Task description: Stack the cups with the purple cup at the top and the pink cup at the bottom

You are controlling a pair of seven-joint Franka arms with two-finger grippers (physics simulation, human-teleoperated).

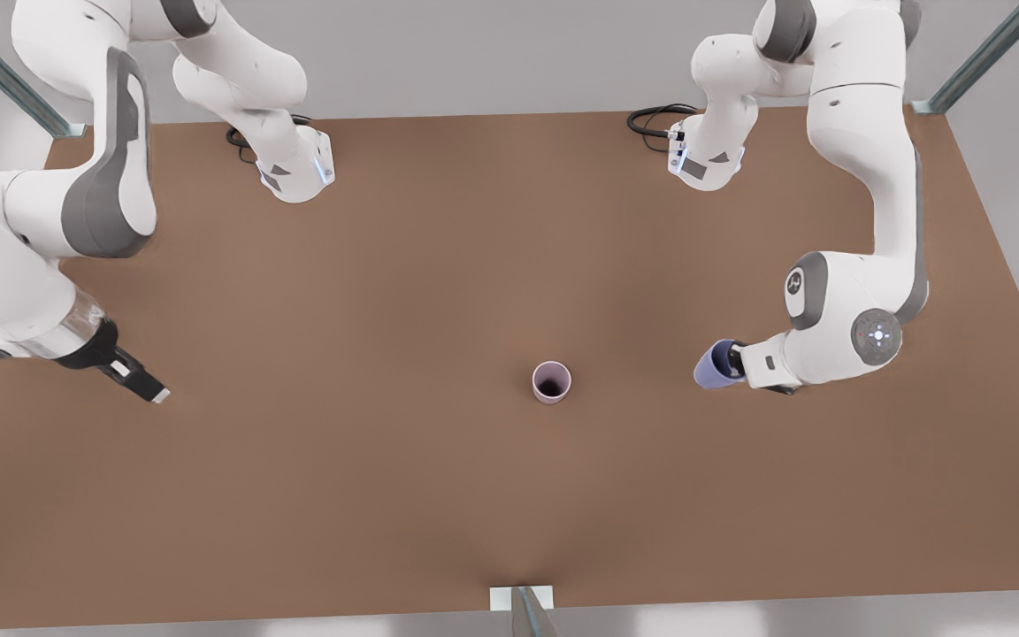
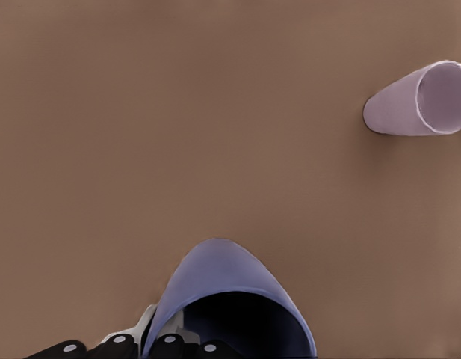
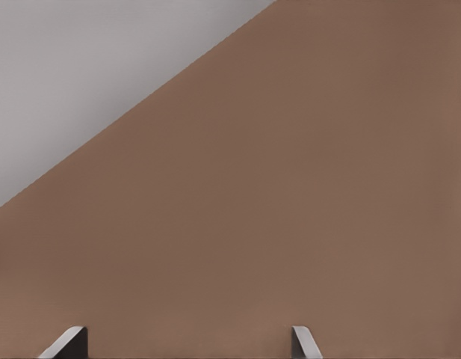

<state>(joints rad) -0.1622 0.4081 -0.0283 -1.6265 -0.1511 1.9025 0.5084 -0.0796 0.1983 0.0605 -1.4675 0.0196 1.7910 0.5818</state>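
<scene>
The purple cup [image 1: 711, 368] is being pinched by the left gripper [image 1: 733, 358] at its rim, one finger seemingly inside the mouth and one outside. The cup is being carried tilted, its mouth turned back toward the wrist. It is being held above the table [image 1: 386, 531], toward the edge on the front view's right.

In the left wrist view the purple cup [image 2: 230, 299] is being shown close up, with the pink cup [image 2: 417, 101] farther off.

The pink cup [image 1: 552, 382] is being left upright and open-mouthed near the table's middle, well apart from both grippers.

The right gripper [image 1: 151, 389] is being kept waiting with its fingertips [image 3: 69, 342] spread, by the table's edge on the front view's left.

Both cups are being judged light, stiff and smooth-walled, so a rim pinch is being thought apt, though slip-prone.
</scene>
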